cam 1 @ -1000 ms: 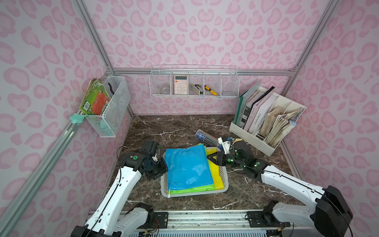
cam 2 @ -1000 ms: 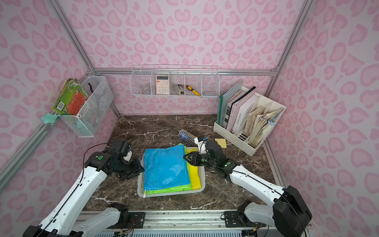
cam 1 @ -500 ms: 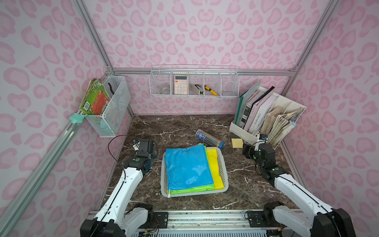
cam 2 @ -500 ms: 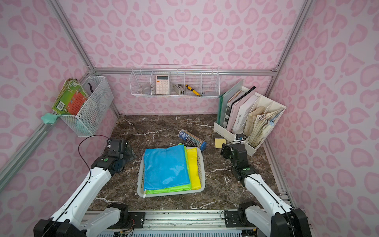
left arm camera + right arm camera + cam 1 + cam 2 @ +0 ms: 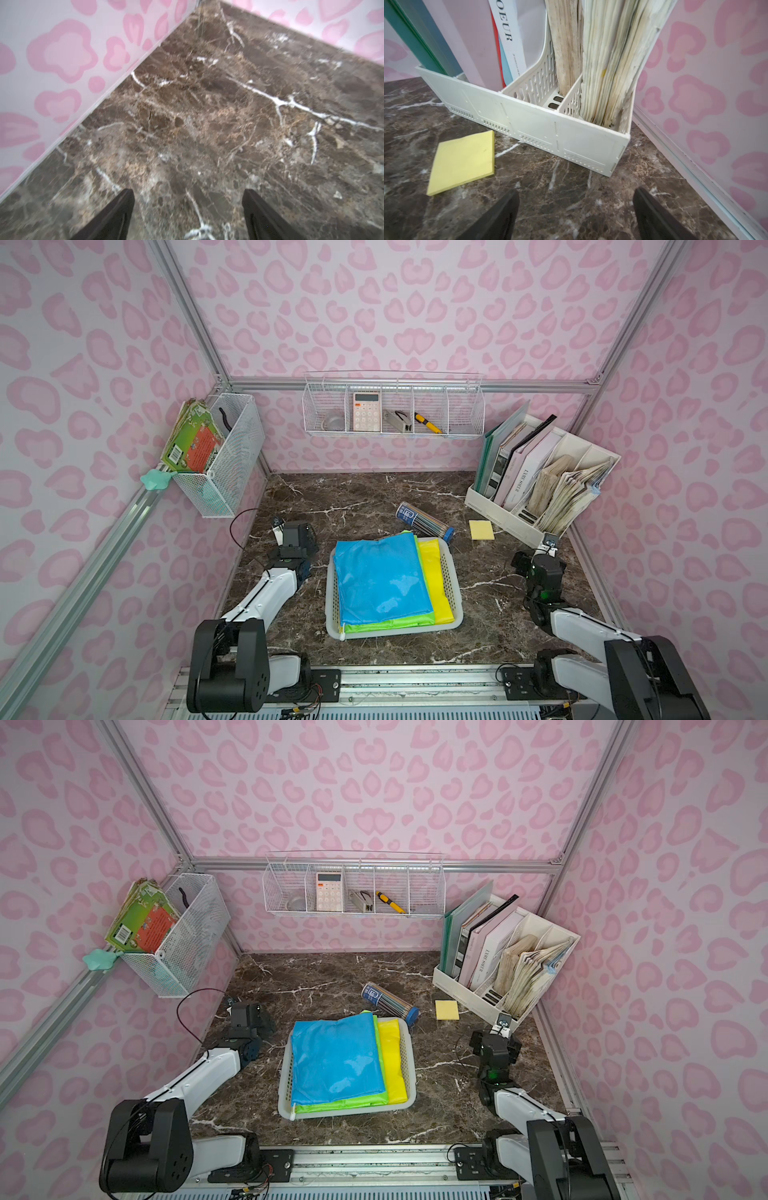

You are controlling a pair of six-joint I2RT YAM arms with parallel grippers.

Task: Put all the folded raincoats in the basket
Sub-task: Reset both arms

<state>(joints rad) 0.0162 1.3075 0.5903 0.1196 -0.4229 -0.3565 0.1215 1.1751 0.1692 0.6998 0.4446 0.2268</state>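
While both pairs of jaws stand wide and empty, left gripper (image 5: 187, 193) near the left edge of the worktop (image 5: 365, 497), right gripper (image 5: 576, 193) near its right edge, three folded raincoats (image 5: 380, 576) (blue, green, yellow) lie stacked in the single basket (image 5: 455, 585) mid-worktop. One book spine (image 5: 506, 27) reads "OEUR"; one yellow notepad (image 5: 463, 160) lies nearby.

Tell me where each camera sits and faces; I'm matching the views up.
Top views: high above the front edge, facing down and back at the basket holding the blue raincoat; the left arm and right arm show.
Left wrist: on the left arm, facing the table where it meets the wall; open left gripper shows.
Right wrist: on the right arm, facing the sticky pad and file rack; open right gripper shows.
Shared: pad and rack also appear in both top views.
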